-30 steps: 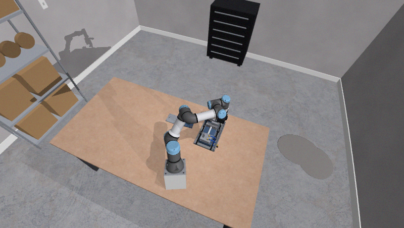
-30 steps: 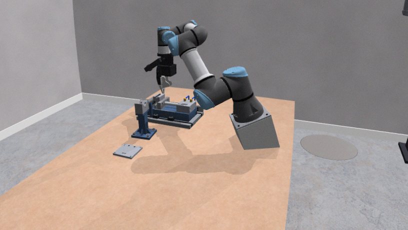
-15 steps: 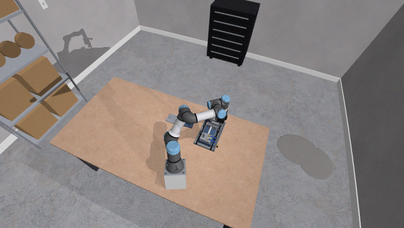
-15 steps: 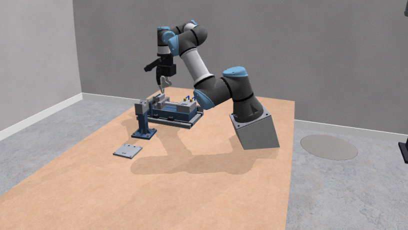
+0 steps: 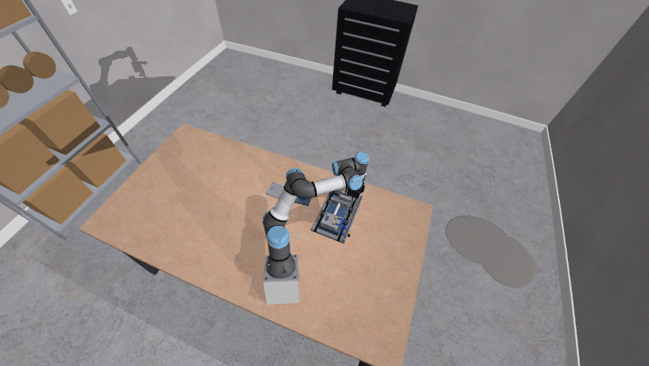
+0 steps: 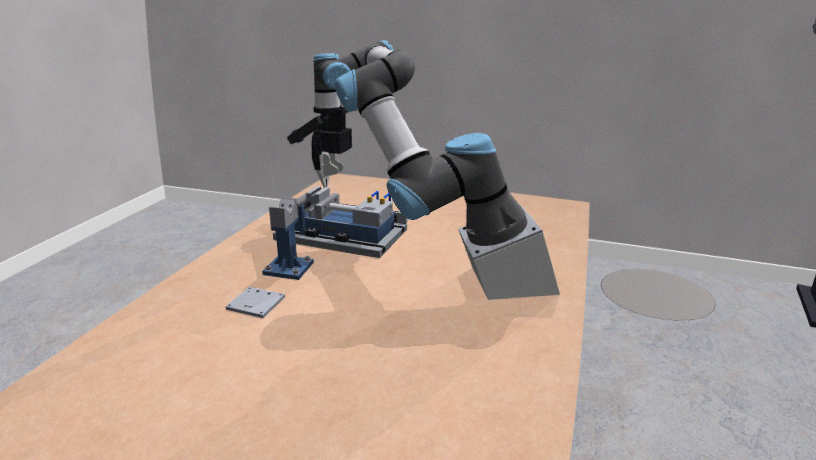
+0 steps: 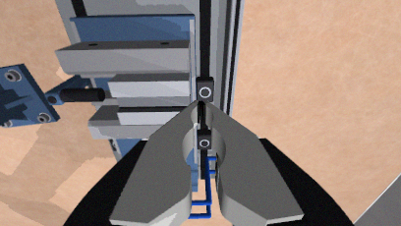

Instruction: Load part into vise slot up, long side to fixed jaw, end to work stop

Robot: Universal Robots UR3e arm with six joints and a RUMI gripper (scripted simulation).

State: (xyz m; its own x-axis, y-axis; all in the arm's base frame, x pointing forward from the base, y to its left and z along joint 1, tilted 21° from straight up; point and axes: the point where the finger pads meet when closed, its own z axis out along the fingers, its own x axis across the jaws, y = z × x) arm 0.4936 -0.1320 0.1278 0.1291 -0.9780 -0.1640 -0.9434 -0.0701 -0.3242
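Top view, claw: the claw (image 5: 355,189) (image 6: 325,184) (image 7: 200,102) is over the vise (image 5: 337,209) (image 6: 355,226) (image 7: 133,28); tips hidden.
Outside view, infeed plate: the infeed plate (image 6: 255,302) (image 5: 274,189) is bare.
Wrist view, claw tips: shut tight, holding nothing, maybe for pushing.
Block: the block (image 7: 147,89) seems to lie between the jaws, near the work stop (image 7: 83,94), which should set its end.

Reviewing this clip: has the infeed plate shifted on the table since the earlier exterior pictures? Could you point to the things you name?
No. The infeed plate (image 5: 273,191) (image 6: 254,302) lies in the same spot, in front of the V-block stand's blue foot (image 6: 288,268) in the exterior view.
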